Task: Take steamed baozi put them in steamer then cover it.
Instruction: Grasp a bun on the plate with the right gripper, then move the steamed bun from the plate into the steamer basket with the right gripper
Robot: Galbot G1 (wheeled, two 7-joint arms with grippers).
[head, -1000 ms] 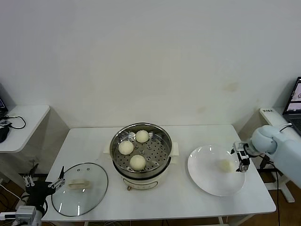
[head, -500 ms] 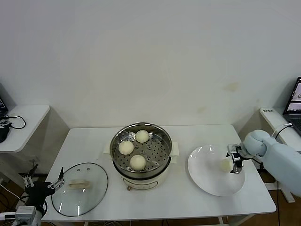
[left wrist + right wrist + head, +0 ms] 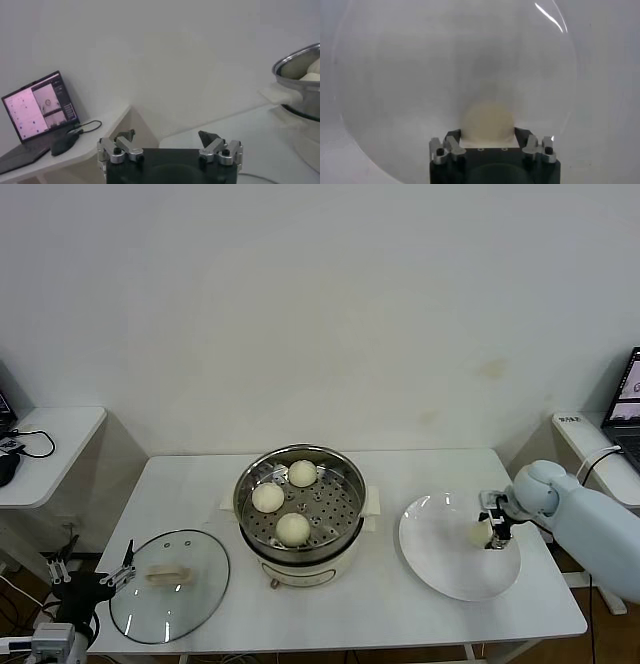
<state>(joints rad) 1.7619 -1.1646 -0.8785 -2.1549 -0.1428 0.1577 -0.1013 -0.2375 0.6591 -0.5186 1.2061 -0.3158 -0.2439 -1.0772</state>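
The right tool (image 3: 490, 530) is down on the white plate (image 3: 440, 569), its fingers (image 3: 453, 145) closing on both sides of the last bun (image 3: 487, 121), so the step in hand is picking that bun up. To do it well, the squeeze should be just firm enough to hold: the dough looks soft and will dent or slip if pinched hard. The lift should go straight up until the bun clears the plate, then cross to the steamer (image 3: 300, 496) and come down over the bare patch of perforated steel on its right side, away from the three buns (image 3: 292, 528) already seated there. Release it low, so it does not roll.

The buns are round, smooth and pale cream, all about one size. The last one sits just right of the plate's middle.

The left tool (image 3: 170, 147) waits off the tabletop's (image 3: 380, 609) left front corner, fingers apart and empty, just beside the glass lid (image 3: 170, 584) lying flat there.
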